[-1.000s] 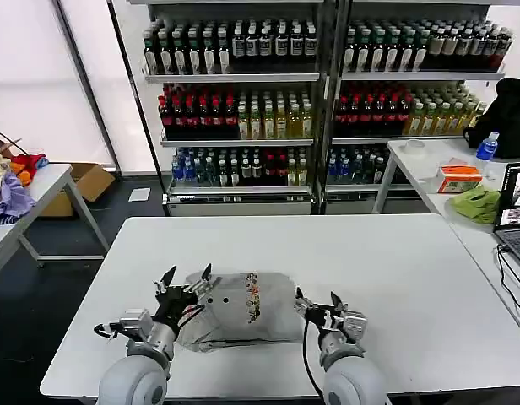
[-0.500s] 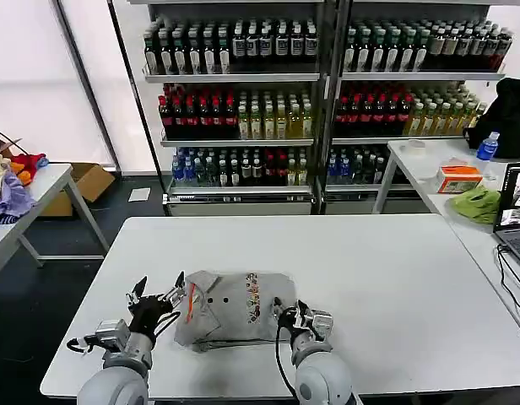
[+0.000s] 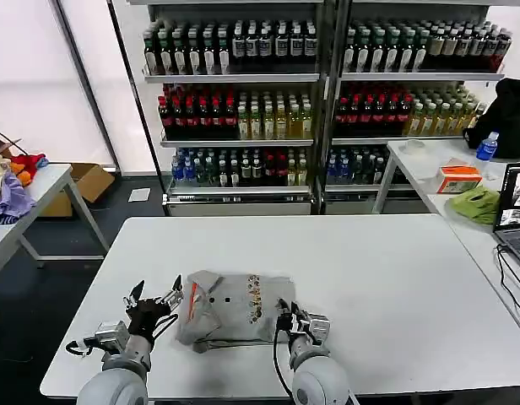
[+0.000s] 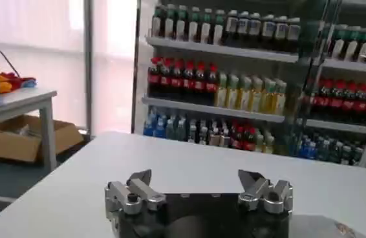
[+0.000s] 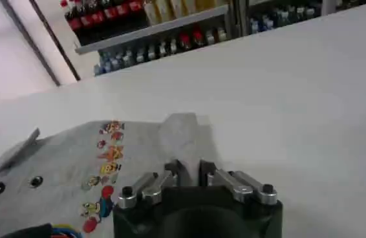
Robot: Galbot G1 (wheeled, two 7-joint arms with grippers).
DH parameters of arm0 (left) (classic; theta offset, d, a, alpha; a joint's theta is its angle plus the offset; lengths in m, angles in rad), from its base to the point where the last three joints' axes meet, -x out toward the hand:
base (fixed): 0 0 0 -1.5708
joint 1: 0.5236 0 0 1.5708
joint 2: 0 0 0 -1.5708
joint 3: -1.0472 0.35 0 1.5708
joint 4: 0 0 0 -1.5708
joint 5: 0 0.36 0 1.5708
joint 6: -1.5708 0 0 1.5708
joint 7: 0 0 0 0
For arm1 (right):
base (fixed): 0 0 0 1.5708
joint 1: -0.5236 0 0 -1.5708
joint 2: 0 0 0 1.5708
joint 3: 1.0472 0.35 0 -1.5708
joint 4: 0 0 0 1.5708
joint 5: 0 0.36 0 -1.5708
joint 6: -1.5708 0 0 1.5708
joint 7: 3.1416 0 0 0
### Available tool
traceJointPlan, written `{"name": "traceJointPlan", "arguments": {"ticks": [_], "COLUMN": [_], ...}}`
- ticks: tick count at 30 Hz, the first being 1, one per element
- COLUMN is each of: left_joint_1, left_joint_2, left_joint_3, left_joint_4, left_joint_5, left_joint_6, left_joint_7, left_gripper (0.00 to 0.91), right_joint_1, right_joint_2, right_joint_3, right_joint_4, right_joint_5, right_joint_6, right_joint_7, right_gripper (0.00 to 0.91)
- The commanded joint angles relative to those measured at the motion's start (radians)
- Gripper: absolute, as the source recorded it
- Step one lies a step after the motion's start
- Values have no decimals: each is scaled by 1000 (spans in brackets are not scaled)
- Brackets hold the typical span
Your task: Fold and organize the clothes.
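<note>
Light grey cotton collared shirt (image 3: 232, 306) with multicoloured chest print, dark buttons and orange stripe lies folded on white rectangular table (image 3: 395, 278), near front edge; left gripper (image 3: 153, 297) hovers just beside shirt's collar end, fingers spread apart, holding nothing; right gripper (image 3: 285, 315) at shirt's opposite edge, fingers nearly together, pinching fold of grey fabric (image 5: 182, 139).

The shirt (image 3: 230, 308) is soft matt grey cloth, lying on a smooth, matt white table (image 3: 395, 278).
</note>
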Motion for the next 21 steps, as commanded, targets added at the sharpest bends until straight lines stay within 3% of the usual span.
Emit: {"name": "traceJointPlan", "arguments": {"ticks": [1, 11, 15, 21], "left_joint_1": [13, 28, 22, 26], "left_joint_2": [-4, -9, -18, -31], "left_joint_3": [-10, -16, -3, 15], "left_joint_4": [-14, -34, -34, -30], "left_joint_5": [1, 2, 5, 21], "left_joint_6": [1, 1, 3, 1], "left_joint_7": [-3, -7, -7, -6], "left_gripper": [907, 907, 907, 907], "right_joint_1": [0, -28, -24, -26], "right_joint_2": [-81, -250, -305, -327], "right_joint_3": [11, 145, 195, 261], "right_joint_4": [84, 140, 118, 35], "right_joint_5": [-51, 44, 57, 40], "right_joint_6": [-7, -19, -32, -10], "right_joint_7": [-7, -57, -53, -51], "right_gripper": [0, 0, 0, 0]}}
